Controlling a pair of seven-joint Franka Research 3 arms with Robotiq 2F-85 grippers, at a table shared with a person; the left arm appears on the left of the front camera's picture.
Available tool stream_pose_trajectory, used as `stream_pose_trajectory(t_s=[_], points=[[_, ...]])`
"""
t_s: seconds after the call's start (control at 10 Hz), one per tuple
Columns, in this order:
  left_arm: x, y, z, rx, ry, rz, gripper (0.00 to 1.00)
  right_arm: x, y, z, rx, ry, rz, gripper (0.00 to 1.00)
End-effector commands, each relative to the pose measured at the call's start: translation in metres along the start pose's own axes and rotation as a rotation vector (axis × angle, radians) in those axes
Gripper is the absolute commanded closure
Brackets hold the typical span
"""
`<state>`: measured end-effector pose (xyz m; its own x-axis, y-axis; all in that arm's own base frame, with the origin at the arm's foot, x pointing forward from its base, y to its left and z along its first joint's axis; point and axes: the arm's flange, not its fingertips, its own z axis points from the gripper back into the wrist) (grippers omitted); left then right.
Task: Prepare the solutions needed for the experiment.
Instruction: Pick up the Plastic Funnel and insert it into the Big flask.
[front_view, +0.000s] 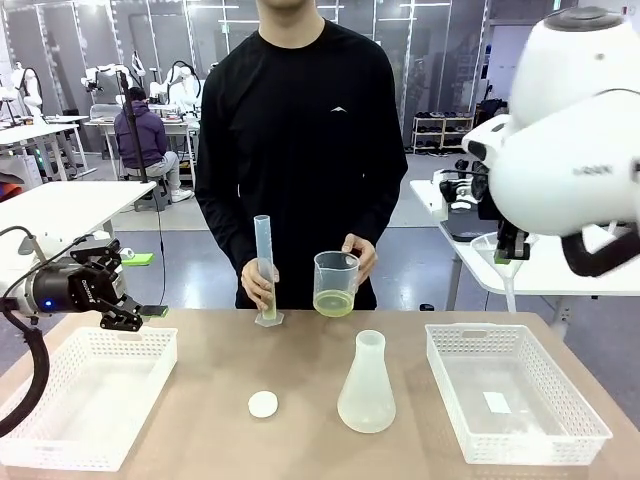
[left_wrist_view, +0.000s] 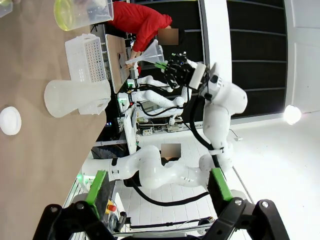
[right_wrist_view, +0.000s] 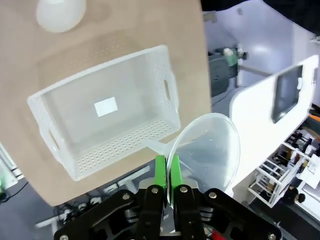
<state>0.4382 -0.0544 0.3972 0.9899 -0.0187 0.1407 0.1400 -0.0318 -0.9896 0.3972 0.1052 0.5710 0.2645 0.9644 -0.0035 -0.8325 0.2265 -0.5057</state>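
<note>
Gripping the rim of a clear funnel, the robot's right hand is closed tight, green pads pinching the thin wall between them. It hangs high over the right side of the worktop, with a white mesh basket holding a small white slip below it. In the front view the funnel's stem seems to point down, though the arm hides much of it.

The solution lies well apart from that hand, lower and toward the middle of the worktop's far edge — a shallow pale yellow-green layer in the bottom of a clear beaker that the person holds, beside a graduated cylinder the person steadies upright.

The left hand is spread wide and holds nothing — it hovers at the far edge of the left basket. Nearer the robot stand a whitish conical flask and a small white cap.
</note>
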Motion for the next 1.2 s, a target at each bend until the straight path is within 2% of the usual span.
stream_pose_trajectory(t_s=[0.0, 0.2, 0.3, 0.4, 0.9, 1.0, 1.1], points=[[-0.001, -0.001, 0.0, -0.003, 0.002, -0.01, 0.0, -0.008, 0.029, 0.007, -0.101, -0.029, -0.034, 1.0], [-0.001, -0.001, 0.0, -0.003, 0.002, -0.01, 0.0, -0.01, 0.044, 0.017, -0.131, -0.101, -0.052, 1.0], [-0.001, -0.001, 0.0, -0.003, 0.002, -0.01, 0.0, -0.014, 0.039, 0.008, -0.075, -0.112, -0.106, 1.0], [-0.001, -0.001, 0.0, -0.003, 0.002, -0.01, 0.0, -0.009, 0.035, 0.025, -0.102, -0.07, -0.014, 1.0], [-0.001, -0.001, 0.0, -0.003, 0.002, -0.01, 0.0, -0.009, 0.035, 0.025, -0.102, -0.07, -0.014, 1.0], [-0.001, -0.001, 0.0, -0.003, 0.002, -0.01, 0.0, -0.01, 0.039, 0.024, -0.105, -0.077, -0.01, 0.96], [-0.001, -0.001, 0.0, -0.003, 0.002, -0.01, 0.0, 0.009, 0.045, 0.029, -0.132, -0.153, 0.071, 0.96]])
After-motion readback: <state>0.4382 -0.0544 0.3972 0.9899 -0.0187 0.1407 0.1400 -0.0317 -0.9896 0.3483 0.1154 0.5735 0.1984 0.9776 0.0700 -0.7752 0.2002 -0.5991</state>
